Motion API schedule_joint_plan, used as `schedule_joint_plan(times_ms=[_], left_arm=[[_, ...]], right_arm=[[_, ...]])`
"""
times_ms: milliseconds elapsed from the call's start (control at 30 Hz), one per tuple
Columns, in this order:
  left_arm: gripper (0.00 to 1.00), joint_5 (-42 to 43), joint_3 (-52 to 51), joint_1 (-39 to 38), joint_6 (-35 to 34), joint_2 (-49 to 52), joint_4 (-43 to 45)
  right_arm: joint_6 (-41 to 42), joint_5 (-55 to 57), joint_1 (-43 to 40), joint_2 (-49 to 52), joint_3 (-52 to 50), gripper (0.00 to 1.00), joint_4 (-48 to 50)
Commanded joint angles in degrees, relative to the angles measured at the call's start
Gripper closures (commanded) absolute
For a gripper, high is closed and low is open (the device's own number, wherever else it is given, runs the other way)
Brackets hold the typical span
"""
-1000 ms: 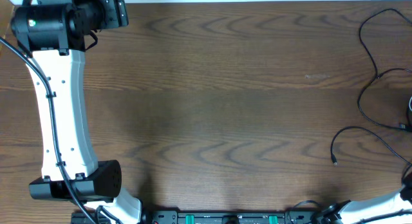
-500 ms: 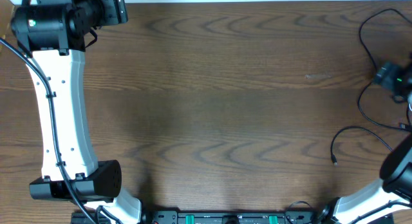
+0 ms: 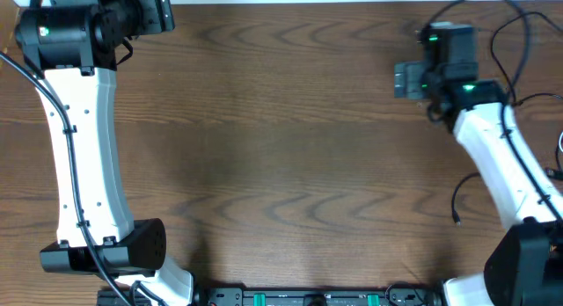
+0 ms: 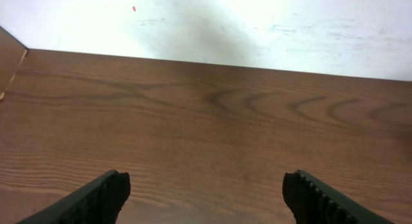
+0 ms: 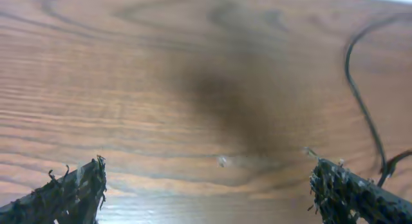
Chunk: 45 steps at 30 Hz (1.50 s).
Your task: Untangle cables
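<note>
With the left gripper point(image 4: 207, 197) and right gripper point(image 5: 209, 188) both hanging spread wide and empty, the black cables point(image 3: 455, 205) are lying loosely looped at the table's point(image 3: 290, 148) right edge, so the untangling is seemingly yet to begin.

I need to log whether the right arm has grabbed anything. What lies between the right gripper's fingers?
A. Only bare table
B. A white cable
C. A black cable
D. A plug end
A: in the right wrist view the right gripper is open, with only the wooden table showing between its fingers, while the black cable lies off to one side.
</note>
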Motion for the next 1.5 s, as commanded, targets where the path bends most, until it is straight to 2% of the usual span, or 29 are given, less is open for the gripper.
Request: schedule_joint_plan(times_ms=[0,300,467,567,600,633,700,733,767,900,1200,1367,1467], left_arm=[[0.19,-0.74,-0.24,0.15,-0.02,0.55,0.00],[0.19,-0.72,-0.24,0.15,-0.07,0.98,1.75],[0.19,-0.76,-0.42,0.15,0.00,0.98,0.63],[0.19,-3.37,-2.69,0.15,0.04,1.03,2.69],[0.19,-3.30,-3.28,0.13,0.00,1.05,3.85],[0.19,-3.30,-3.34,0.04,0.00,1.03,4.39],[0.19,-3.32,-3.32,-0.52,0.00,0.55,5.31],[0.19,-3.32,-3.32,-0.98,0.02,0.02,5.97],[0.19,-3.32,-3.32,-1.44,0.02,-0.59,6.45],[0.20,-3.32,-3.32,-2.23,-0.04,-3.65,6.49],[0.20,-3.34,-3.34,-2.12,-0.02,-5.46,4.48],[0.19,-3.34,-3.34,-2.12,0.00,-5.46,4.39],[0.20,-3.39,-3.34,-2.10,0.00,-5.46,4.42]], right_arm=[[-1.86,6.05,3.19,-2.56,0.66,0.01,1.68],[-3.17,6.03,3.61,-4.85,3.85,0.01,9.31],[-3.10,6.08,3.34,-6.40,8.96,0.02,7.32],[-4.00,6.38,1.70,-5.86,9.05,0.22,5.90],[-3.98,7.48,0.96,-5.77,9.07,0.36,6.05],[-3.98,8.33,0.76,-6.05,9.29,0.43,6.14],[-3.98,10.14,0.87,-7.30,10.14,0.76,6.12],[-3.98,10.34,0.94,-8.04,10.60,0.89,6.10],[-3.98,10.32,0.98,-9.29,11.17,0.99,5.86],[-2.89,10.34,1.25,-16.11,11.54,0.99,3.34],[7.56,10.64,1.68,-29.03,11.04,0.98,-20.44],[10.01,21.09,8.39,-40.63,10.19,0.99,-33.46],[13.09,22.45,11.72,-46.29,10.19,0.98,-39.32]])
